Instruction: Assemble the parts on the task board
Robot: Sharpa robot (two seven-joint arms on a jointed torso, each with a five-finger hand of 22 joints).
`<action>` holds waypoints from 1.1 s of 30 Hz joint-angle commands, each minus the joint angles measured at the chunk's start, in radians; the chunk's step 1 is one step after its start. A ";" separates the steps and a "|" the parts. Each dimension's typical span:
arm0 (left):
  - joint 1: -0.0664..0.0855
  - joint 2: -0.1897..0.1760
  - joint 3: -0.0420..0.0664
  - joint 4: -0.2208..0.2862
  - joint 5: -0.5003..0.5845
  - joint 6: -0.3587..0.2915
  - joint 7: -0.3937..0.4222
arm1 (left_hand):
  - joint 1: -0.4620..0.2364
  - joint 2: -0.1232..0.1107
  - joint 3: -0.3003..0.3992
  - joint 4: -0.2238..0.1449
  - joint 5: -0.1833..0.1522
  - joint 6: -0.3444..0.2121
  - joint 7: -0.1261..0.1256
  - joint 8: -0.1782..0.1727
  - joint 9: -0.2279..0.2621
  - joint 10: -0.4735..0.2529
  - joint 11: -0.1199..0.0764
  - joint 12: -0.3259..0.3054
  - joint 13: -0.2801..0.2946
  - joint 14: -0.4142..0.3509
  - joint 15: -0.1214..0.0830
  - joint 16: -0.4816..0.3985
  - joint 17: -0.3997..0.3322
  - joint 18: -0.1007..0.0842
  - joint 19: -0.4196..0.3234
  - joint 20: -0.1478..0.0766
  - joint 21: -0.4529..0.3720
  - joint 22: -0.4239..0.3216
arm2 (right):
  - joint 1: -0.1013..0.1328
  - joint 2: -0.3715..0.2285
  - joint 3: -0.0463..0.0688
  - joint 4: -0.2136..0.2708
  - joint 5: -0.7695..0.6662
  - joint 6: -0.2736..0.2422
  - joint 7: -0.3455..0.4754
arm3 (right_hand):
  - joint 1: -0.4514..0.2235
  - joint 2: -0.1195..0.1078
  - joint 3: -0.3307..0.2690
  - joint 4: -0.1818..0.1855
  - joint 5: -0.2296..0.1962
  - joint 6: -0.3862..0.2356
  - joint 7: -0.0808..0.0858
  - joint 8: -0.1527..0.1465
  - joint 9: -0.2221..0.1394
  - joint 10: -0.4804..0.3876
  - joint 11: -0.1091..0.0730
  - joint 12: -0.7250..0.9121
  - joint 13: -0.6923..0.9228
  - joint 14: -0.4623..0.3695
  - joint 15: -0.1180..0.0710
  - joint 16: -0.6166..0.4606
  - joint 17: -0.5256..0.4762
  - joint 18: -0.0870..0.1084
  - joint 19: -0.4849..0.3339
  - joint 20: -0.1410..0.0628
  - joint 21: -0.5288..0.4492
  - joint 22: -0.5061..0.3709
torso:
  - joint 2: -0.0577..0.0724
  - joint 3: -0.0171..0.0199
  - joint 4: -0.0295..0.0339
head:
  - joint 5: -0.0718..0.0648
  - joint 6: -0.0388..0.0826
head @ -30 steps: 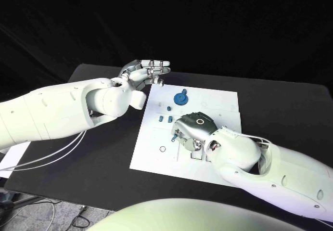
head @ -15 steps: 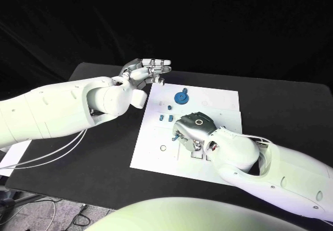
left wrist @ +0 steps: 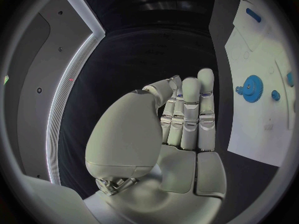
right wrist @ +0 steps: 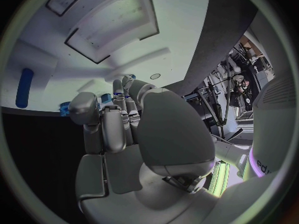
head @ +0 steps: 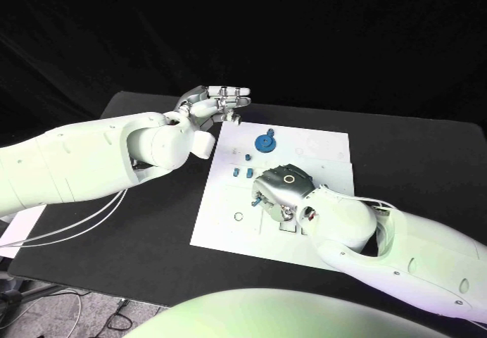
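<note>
Left hand (head: 214, 103): raised over the black table (head: 152, 232) just beyond the far left corner of the white board (head: 229, 225); fingers straight and close together, thumb across the palm, nothing held.

Board: flat at the table's middle. Blue gear (head: 264, 144) on its far part; small blue pieces (head: 241, 172) just nearer, left of centre.

Right hand (head: 281, 189): palm down over the board's middle, fingers curled under. A small blue piece (head: 255, 203) shows at its fingertips; whether it is gripped cannot be told.
</note>
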 commanded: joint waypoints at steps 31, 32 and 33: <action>0.000 0.002 0.001 0.001 -0.006 0.026 -0.003 | -0.002 0.002 0.002 -0.007 0.007 -0.007 0.002 0.006 -0.001 -0.011 0.003 0.007 -0.001 -0.009 -0.001 -0.005 -0.004 0.010 -0.009 -0.002 0.005 0.002 | 0.002 0.009 -0.004 0.002 -0.040 0.018 -0.042 | -0.012 0.000 -0.001 -0.004 0.004 0.005 0.000 0.007 0.002 0.006 0.001 0.005 -0.001 0.051 0.004 -0.001 -0.003 -0.011 0.005 0.002 0.005 0.003 | 0.000 -0.0001 -0.0002 | 0.000 0.000; 0.000 0.002 0.001 0.001 -0.007 0.026 -0.003 | -0.002 0.002 0.002 -0.007 0.007 -0.007 0.002 0.006 -0.001 -0.011 0.003 0.007 -0.001 -0.009 -0.001 -0.005 -0.004 0.010 -0.009 -0.002 0.005 0.002 | 0.003 0.009 -0.004 0.001 -0.039 0.022 -0.041 | -0.012 0.000 -0.001 -0.004 0.004 0.005 0.000 0.007 0.002 0.006 0.001 0.005 -0.001 0.051 0.004 -0.001 -0.003 -0.011 0.005 0.002 0.005 0.003 | 0.000 -0.0002 -0.0003 | 0.000 0.000; 0.000 0.002 0.001 0.001 -0.007 0.026 -0.003 | -0.002 0.002 0.002 -0.007 0.007 -0.007 0.002 0.006 -0.001 -0.011 0.003 0.007 -0.001 -0.009 -0.001 -0.005 -0.004 0.010 -0.009 -0.002 0.005 0.002 | 0.003 0.010 -0.004 0.001 -0.038 0.024 -0.039 | -0.012 0.000 -0.001 -0.004 0.004 0.005 0.000 0.007 0.002 0.006 0.001 0.005 -0.001 0.051 0.004 -0.001 -0.003 -0.011 0.005 0.002 0.005 0.003 | 0.000 -0.0002 -0.0001 | -0.001 0.000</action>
